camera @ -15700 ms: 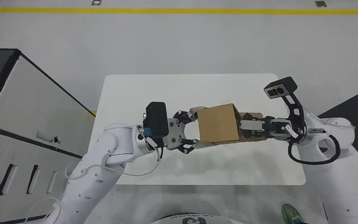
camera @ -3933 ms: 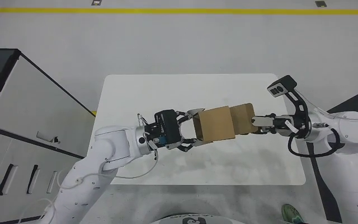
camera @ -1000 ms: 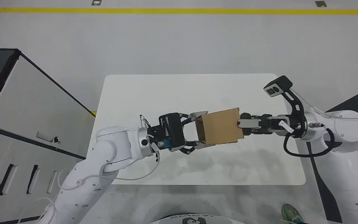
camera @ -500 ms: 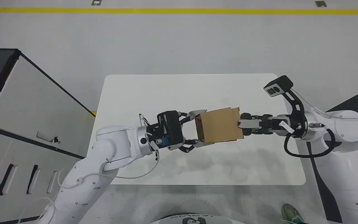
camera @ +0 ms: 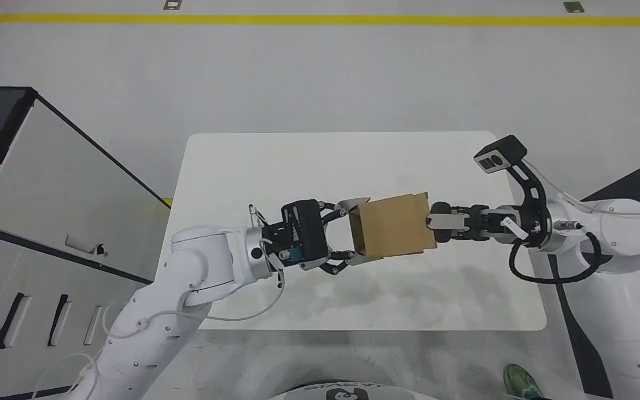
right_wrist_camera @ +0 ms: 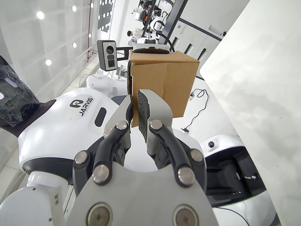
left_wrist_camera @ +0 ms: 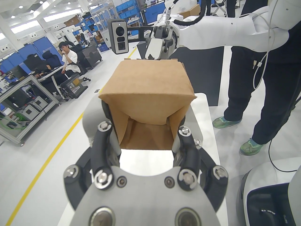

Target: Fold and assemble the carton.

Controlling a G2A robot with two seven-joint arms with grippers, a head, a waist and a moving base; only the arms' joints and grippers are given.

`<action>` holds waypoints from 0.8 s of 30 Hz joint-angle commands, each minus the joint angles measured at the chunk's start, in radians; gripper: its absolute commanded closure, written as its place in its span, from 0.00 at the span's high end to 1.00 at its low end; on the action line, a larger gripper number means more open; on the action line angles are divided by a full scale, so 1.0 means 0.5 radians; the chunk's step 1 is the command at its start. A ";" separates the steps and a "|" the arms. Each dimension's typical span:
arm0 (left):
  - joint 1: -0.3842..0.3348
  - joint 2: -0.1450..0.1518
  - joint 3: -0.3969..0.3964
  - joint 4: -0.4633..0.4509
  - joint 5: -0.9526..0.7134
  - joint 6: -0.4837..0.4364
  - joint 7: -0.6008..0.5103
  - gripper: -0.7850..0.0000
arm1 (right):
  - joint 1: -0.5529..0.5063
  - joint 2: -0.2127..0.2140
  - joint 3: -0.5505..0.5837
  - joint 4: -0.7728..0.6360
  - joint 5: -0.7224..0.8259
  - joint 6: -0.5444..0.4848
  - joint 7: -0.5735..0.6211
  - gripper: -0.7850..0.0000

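Note:
A brown carton (camera: 393,225) hangs above the middle of the white table (camera: 250,180), held between both arms. My left gripper (camera: 347,236) clasps its open end, one finger on each side wall; in the left wrist view the carton (left_wrist_camera: 145,88) shows an inner flap folded inward between the fingers (left_wrist_camera: 103,128). My right gripper (camera: 432,222) is at the opposite end, shut on a cardboard edge. In the right wrist view that gripper (right_wrist_camera: 136,108) pinches the edge of the carton (right_wrist_camera: 164,81) between its ribbed pads.
A grey cabinet (camera: 40,200) stands off the table's left side. Bare tabletop lies on the far side and the near side of the carton. In the right wrist view the table (right_wrist_camera: 258,59) runs along one side.
Since 3.9 s ago the flap that stuck out at the right end has been folded in and my left gripper has moved to the right. Over the last second hardly anything moved.

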 commanded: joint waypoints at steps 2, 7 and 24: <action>0.003 0.000 0.001 -0.001 -0.002 0.003 -0.006 0.00 | -0.005 0.001 0.003 -0.004 0.000 0.000 -0.003 0.00; 0.003 0.001 0.002 -0.002 -0.003 0.004 -0.007 0.00 | -0.005 0.002 0.003 -0.006 0.002 -0.006 -0.001 0.04; -0.016 0.001 0.003 0.019 -0.016 0.004 -0.006 0.00 | 0.012 0.004 -0.007 0.013 0.004 -0.013 -0.004 0.19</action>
